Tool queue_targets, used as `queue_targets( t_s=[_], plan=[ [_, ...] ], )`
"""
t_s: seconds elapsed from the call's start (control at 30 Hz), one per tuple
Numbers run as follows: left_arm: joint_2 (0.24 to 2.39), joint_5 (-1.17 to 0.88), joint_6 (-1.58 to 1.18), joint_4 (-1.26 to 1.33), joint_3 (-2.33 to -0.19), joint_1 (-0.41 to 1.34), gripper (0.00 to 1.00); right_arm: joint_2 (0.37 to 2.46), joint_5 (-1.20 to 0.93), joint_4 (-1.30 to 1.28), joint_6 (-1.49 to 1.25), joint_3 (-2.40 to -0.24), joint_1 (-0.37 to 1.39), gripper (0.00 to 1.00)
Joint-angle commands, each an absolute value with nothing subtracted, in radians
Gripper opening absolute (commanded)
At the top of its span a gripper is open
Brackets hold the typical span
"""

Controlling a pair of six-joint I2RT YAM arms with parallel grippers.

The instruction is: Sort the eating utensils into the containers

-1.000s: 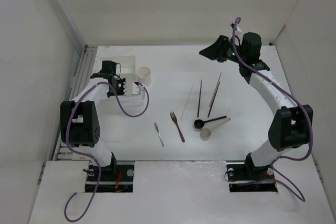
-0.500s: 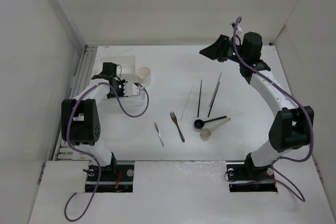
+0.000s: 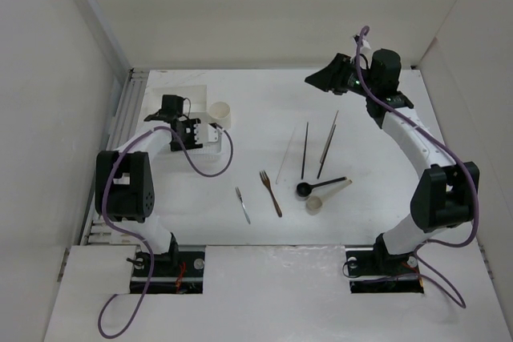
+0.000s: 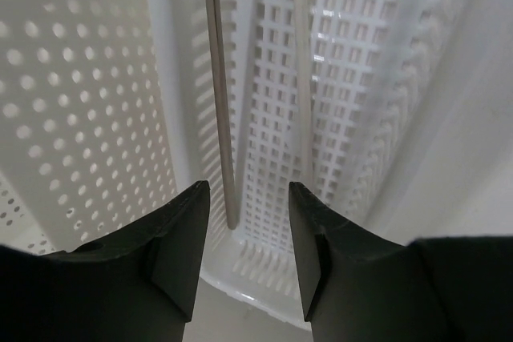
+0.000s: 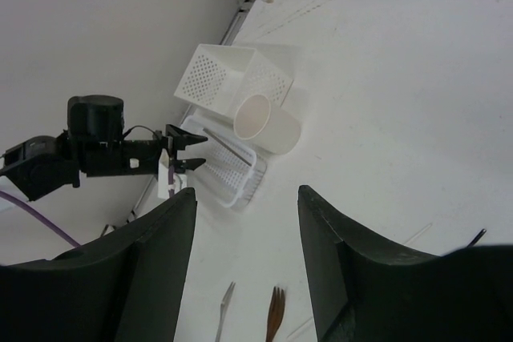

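My left gripper (image 3: 195,131) is open and empty, low over the near end of the slotted white tray (image 3: 213,146). In the left wrist view its open jaws (image 4: 247,198) frame the tray (image 4: 353,110), where a grey metallic chopstick (image 4: 218,94) lies lengthwise. My right gripper (image 3: 322,79) is open and empty, held high at the back right. On the table lie two dark chopsticks (image 3: 304,150), a metallic chopstick (image 3: 327,144), a pale chopstick (image 3: 284,158), a brown fork (image 3: 270,192), a grey fork (image 3: 242,204), a black spoon (image 3: 319,185) and a beige spoon (image 3: 319,200).
A round cream cup (image 3: 220,114) stands just behind the tray, and a perforated white box (image 5: 224,78) behind that. The right wrist view also shows the tray (image 5: 232,170), the cup (image 5: 264,122) and the left gripper (image 5: 188,150). Walls close in both sides.
My left gripper has shifted a little to the right and turned over the tray. The right arm and the utensils on the table have not moved.
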State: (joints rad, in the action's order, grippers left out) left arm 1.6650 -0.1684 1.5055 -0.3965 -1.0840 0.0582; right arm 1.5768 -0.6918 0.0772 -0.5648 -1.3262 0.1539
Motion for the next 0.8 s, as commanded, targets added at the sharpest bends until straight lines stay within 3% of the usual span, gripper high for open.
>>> queue_targets(
  t_s=[0.0,0.13,0.27,0.6,0.67,0.73,0.77],
  plan=[
    [1.658,-0.202,1.411,-0.341,-1.069,0.087,0.41,1.531,-0.693,0.11,-0.546,-1.324,0.143,0.59],
    [1.667,-0.244,1.381,-0.35,-1.094,0.098,0.4,1.522,-0.693,0.101,-0.537,-1.324,0.143,0.59],
    [1.701,-0.253,1.404,-0.36,-1.094,0.107,0.29,1.513,-0.684,0.092,-0.528,-1.313,0.143,0.59],
    [1.747,-0.275,1.341,-0.325,-1.114,0.117,0.32,1.513,-0.684,0.092,-0.528,-1.313,0.143,0.59],
    [1.747,-0.275,1.33,-0.325,-1.123,0.117,0.22,1.503,-0.684,0.083,-0.528,-1.304,0.143,0.59],
    [1.747,-0.265,1.319,-0.325,-1.132,0.117,0.0,1.503,-0.684,0.083,-0.519,-1.304,0.133,0.59],
    [1.747,-0.265,1.31,-0.325,-1.132,0.117,0.0,1.503,-0.684,0.083,-0.518,-1.304,0.133,0.59]
  ],
)
